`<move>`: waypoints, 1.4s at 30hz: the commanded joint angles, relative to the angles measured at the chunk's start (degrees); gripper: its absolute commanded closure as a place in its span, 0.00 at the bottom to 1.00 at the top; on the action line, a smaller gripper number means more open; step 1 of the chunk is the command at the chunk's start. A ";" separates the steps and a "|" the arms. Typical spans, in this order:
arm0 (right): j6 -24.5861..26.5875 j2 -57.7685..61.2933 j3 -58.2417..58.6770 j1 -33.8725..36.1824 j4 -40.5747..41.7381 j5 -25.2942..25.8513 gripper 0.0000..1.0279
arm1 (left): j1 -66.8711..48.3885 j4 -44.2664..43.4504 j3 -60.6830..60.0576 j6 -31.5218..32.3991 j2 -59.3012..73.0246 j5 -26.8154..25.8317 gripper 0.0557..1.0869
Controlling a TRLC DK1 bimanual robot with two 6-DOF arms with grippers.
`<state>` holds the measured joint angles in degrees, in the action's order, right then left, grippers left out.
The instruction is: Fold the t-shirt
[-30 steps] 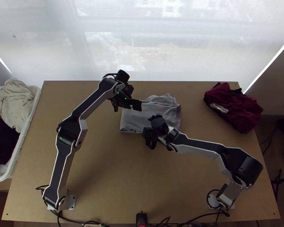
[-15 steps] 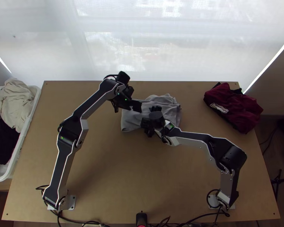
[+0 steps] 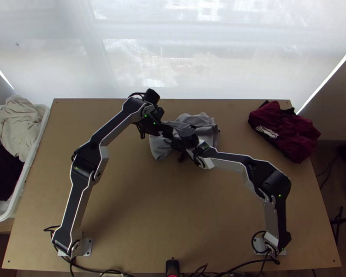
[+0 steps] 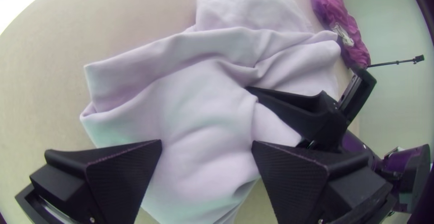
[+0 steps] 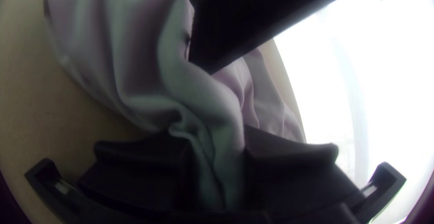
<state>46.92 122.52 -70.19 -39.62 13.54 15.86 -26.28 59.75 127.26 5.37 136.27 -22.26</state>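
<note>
Top view: at the surface's (image 3: pixel 145 207) 12 o'clock, the shirt (image 3: pixel 159 148) is seen bunched beneath the left end effector (image 3: pixel 171 131), whose fingers are held spread; a fold is pinched in the right end effector (image 3: pixel 177 142), close beside. At 2, a maroon garment (image 3: pixel 293 134) is heaped; at 9, a basket (image 3: pixel 29 162). The left arm (image 3: pixel 86 168) is angled toward 1, the right arm (image 3: pixel 228 160) bent toward 11.

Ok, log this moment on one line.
grey t-shirt: rumpled, fold unfinished | left pincer: open over it | right pincer: gripping bunched part
</note>
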 commanded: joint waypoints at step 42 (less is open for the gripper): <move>-6.05 -50.27 1.99 48.40 -21.71 -17.88 0.97 | 19.16 7.93 -5.45 0.52 -24.47 0.02 0.05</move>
<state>39.66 75.55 -65.71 -6.90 -5.15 5.96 -9.56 67.22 124.11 6.57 114.56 -22.26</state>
